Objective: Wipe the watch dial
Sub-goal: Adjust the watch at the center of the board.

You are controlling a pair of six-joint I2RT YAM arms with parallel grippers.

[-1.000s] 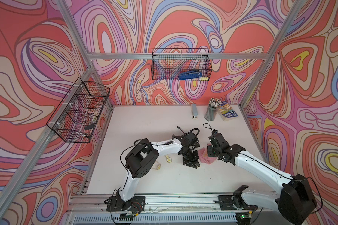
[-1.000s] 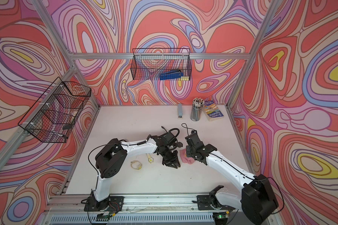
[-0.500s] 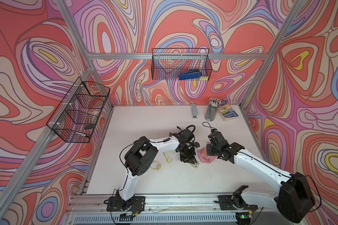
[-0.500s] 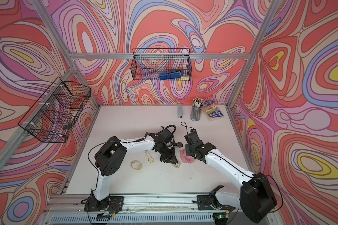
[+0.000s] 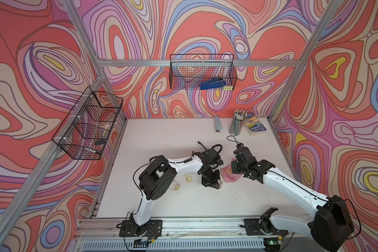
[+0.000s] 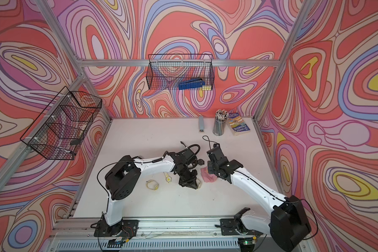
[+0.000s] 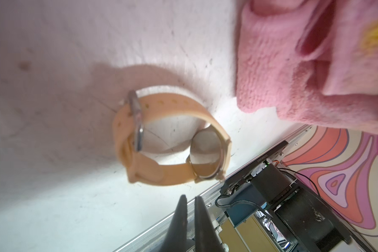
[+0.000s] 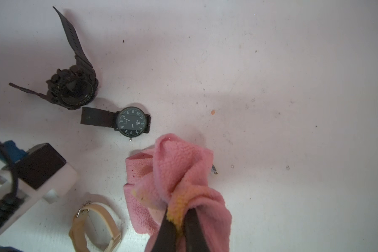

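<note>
Swirl-patterned walls (image 5: 42,65), one white table (image 5: 162,139); two wire baskets: rear basket (image 5: 202,74), side basket (image 5: 87,124). Right gripper (image 8: 179,215) jaws grip one pink cloth (image 8: 179,165); left gripper (image 7: 189,197) jaws closed, empty. Three watches by the cloth: tan-strap watch (image 7: 205,157) on table beside left jaws, chunky black watch (image 8: 74,89), black round-dial watch (image 8: 132,122).

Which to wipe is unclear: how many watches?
5: rugged watch, black dial watch beside it, tan watch by cloth, yellow watch, pale watch beside it; others possibly hidden.
</note>
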